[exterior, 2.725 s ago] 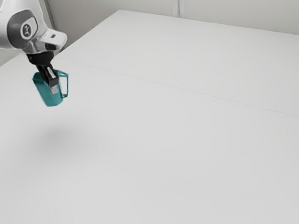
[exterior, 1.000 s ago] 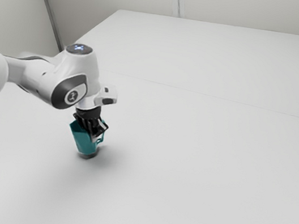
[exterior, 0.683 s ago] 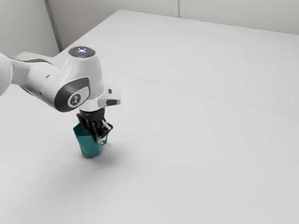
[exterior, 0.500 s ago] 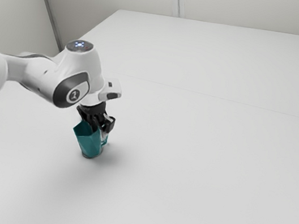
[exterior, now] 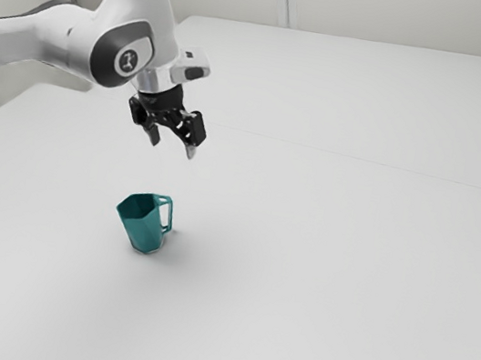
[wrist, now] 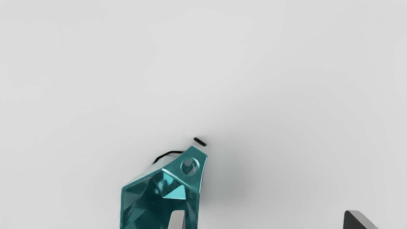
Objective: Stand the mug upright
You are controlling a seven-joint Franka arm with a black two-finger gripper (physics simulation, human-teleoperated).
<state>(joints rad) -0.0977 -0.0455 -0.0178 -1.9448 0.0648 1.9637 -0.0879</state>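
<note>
The mug (exterior: 146, 231) looks glossy, like tinted plastic or glass; beneath it, the counter (exterior: 299, 273) looks smooth and matt.

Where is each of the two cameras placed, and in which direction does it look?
Exterior view: placed at the arm's side, above the table, looking down across it; the arm enters from the exterior view's left, with the open gripper above the mug.
Wrist view: carried on the arm's hand, looking down toward the table and into the mug; the fingertips show at the bottom edge.
Shared: the teal mug, the table and the gripper's fingertips.
</note>
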